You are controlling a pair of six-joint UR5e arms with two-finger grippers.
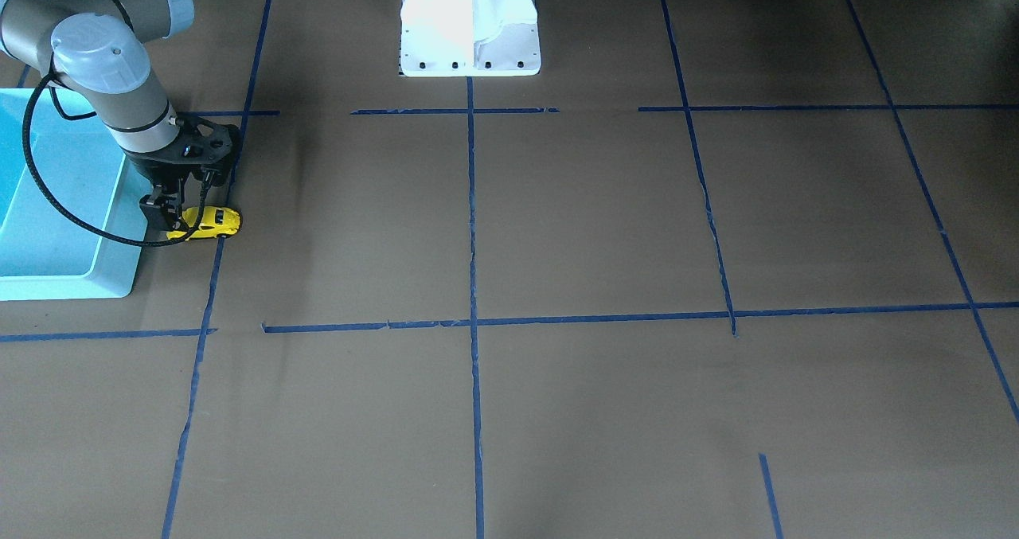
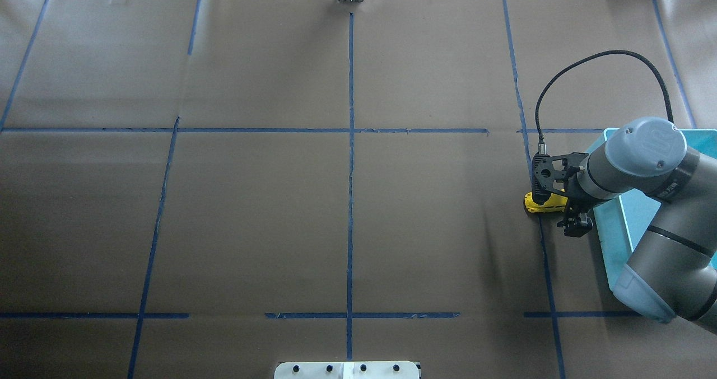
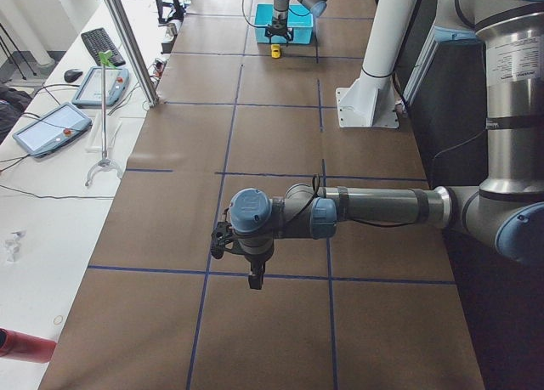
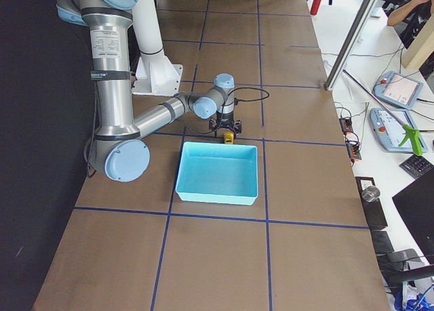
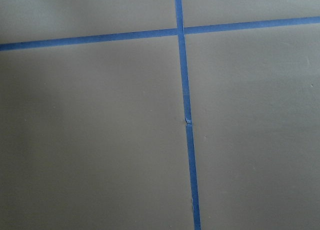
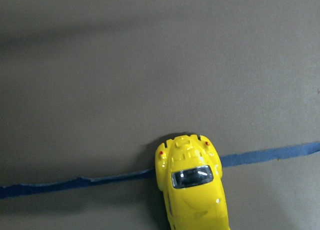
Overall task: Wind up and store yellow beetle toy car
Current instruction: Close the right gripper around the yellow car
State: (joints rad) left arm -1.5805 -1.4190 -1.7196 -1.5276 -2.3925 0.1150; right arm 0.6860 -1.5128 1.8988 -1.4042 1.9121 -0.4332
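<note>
The yellow beetle toy car [image 1: 211, 222] stands on the brown paper across a blue tape line, right beside the turquoise bin [image 1: 111, 272]. My right gripper [image 1: 167, 214] is down at the car's bin-side end, its fingers still wide open. In the overhead view the car [image 2: 544, 202] is half hidden under the right gripper [image 2: 576, 223]. The right wrist view shows only the car's free end [image 6: 192, 190], with no fingers in sight. My left gripper [image 3: 253, 279] hangs over the bare table far from the car, and I cannot tell whether it is open or shut.
The turquoise bin [image 2: 613, 239] lies under the right arm's forearm, and its inside [image 4: 217, 169] holds nothing. The white robot base [image 1: 470, 21] stands at the table's middle edge. Blue tape lines [image 5: 186, 115] grid the brown paper.
</note>
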